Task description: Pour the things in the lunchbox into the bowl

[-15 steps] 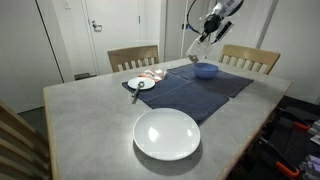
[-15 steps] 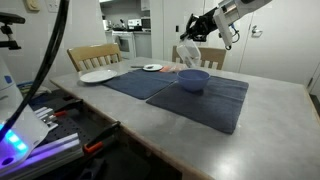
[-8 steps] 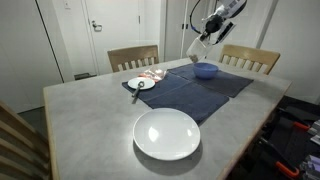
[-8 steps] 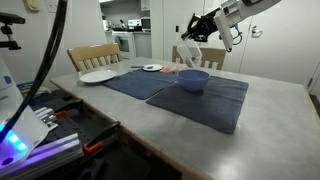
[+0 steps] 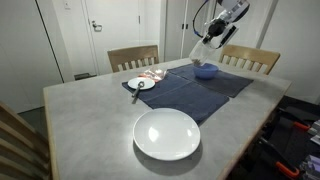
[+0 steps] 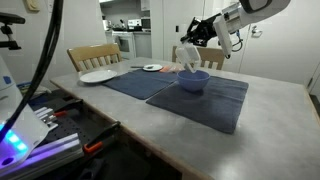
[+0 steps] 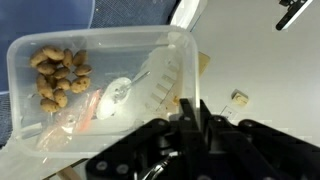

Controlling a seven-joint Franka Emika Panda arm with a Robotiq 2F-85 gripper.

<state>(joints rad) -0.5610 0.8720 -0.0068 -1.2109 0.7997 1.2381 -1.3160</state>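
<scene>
- Jaws clamped on rim of lunchbox (image 7: 100, 80); box held tilted in air just above bowl (image 5: 206, 70), whether touching cannot be told.
- Brown bits (image 7: 58, 75) bunched in one corner of lunchbox.
- Bowl upright on dark mat (image 5: 190, 92) on bench (image 5: 80, 120).

White dish (image 5: 167, 134); small plate (image 5: 141, 84)

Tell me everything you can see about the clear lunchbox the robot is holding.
The clear plastic rectangular lunchbox is shallow with rounded corners. Brown nut-like pieces sit bunched at one end. The tool clamps its rim, holding it tilted in the air above the small round blue bowl.
</scene>
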